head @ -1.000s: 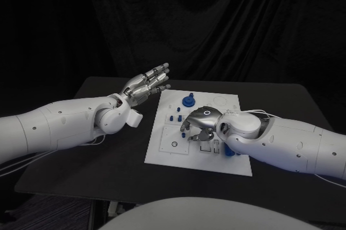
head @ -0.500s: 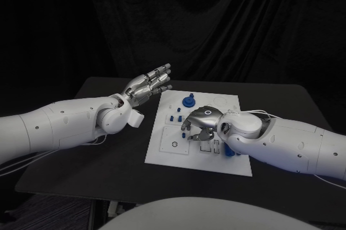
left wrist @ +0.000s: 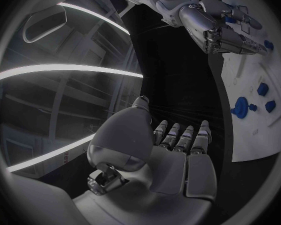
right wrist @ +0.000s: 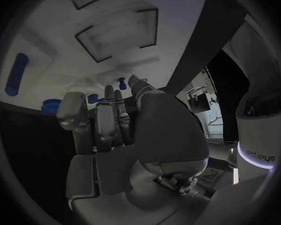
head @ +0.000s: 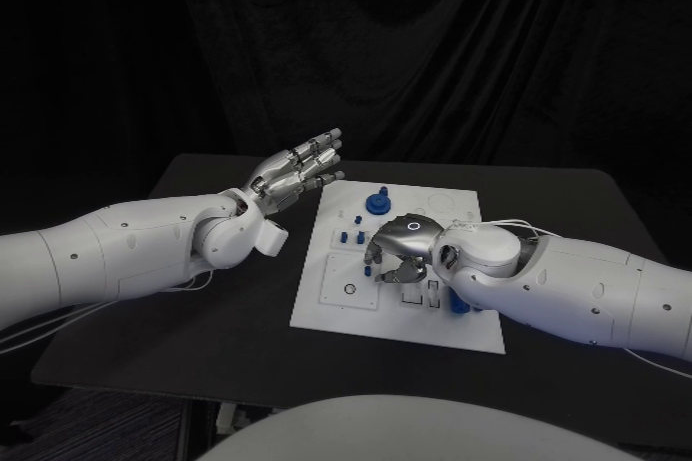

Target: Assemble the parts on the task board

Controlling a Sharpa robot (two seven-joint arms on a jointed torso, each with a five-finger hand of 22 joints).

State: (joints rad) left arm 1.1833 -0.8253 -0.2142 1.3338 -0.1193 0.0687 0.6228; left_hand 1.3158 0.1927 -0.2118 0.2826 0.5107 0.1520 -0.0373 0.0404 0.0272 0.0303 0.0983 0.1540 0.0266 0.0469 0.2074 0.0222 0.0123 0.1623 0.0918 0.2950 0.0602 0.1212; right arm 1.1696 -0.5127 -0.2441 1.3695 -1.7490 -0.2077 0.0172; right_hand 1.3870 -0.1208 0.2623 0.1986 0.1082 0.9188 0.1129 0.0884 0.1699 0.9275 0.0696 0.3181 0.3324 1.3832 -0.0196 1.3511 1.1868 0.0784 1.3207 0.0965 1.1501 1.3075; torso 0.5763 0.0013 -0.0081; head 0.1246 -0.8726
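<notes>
Head view: right hand (head: 397, 256) curls over the white board (head: 325, 306) on the worktop (head: 173, 321), hold unclear; blue parts (head: 378, 201) look light, rigid | Left wrist: left hand (left wrist: 178, 150) spread, empty | Right wrist: small blue peg (right wrist: 122, 81) by fingertips, best pinched sideways.

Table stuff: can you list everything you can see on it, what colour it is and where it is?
Table: one, black, under everything.
Task board: one, white, flat in the middle of the table.
Big round part: one, blue, standing near the board's far edge.
Small parts: a few, blue, on the board between the big round part and the right hand; too small to count surely.
Long part: one, blue, lying on the board, seen in the right wrist view.
Left hand: silver, raised beside the board's far left corner, fingers apart, holding nothing.
Right hand: silver, fingers curled down over the board's middle; whether it holds a part cannot be told.
</notes>
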